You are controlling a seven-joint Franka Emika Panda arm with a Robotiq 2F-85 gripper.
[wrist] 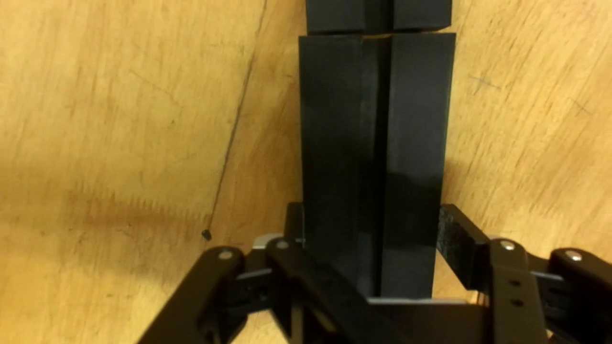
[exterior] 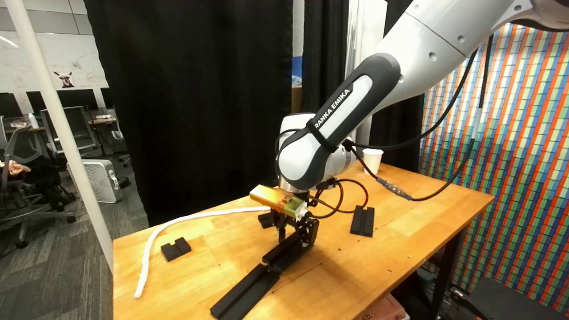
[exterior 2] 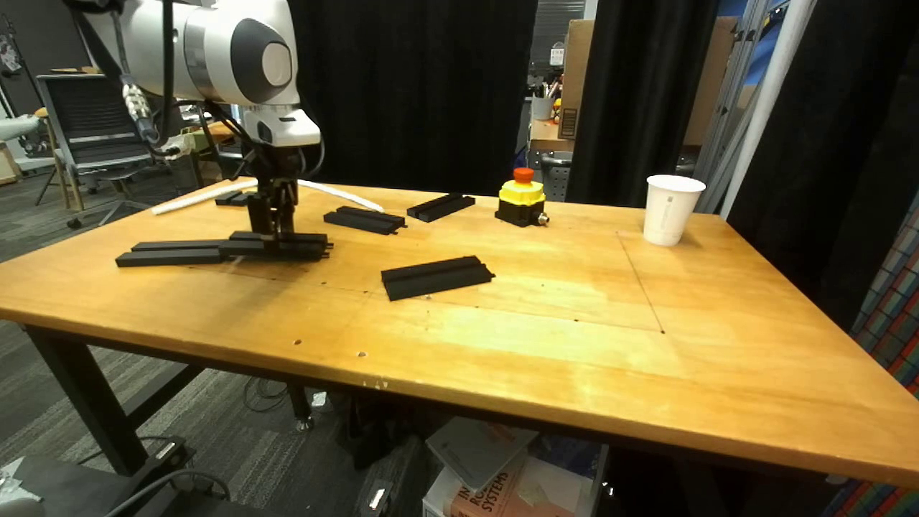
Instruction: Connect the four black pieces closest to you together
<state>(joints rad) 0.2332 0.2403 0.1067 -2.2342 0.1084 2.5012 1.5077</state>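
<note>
In the wrist view a long black bar (wrist: 416, 119) with a central groove lies between the fingers of my gripper (wrist: 372, 224), which touch its sides. Ahead of its far end is another black bar (wrist: 334, 16); a thin gap shows between them. In an exterior view this front bar (exterior: 246, 291) lies flat, roughly in line with the held bar (exterior: 282, 254). My gripper (exterior: 293, 239) points down onto the held bar's rear part. Further black pieces lie apart: a grooved bar (exterior 2: 436, 278), one behind it (exterior 2: 365, 220) and another (exterior 2: 441, 207).
A small black block (exterior: 175, 249) lies near a white curved strip (exterior: 200, 215). Beyond the bars stand a yellow and red button box (exterior 2: 520, 201) and a white paper cup (exterior 2: 671, 208). Arm cables (exterior: 338, 202) hang close to the wooden table (exterior: 413, 222).
</note>
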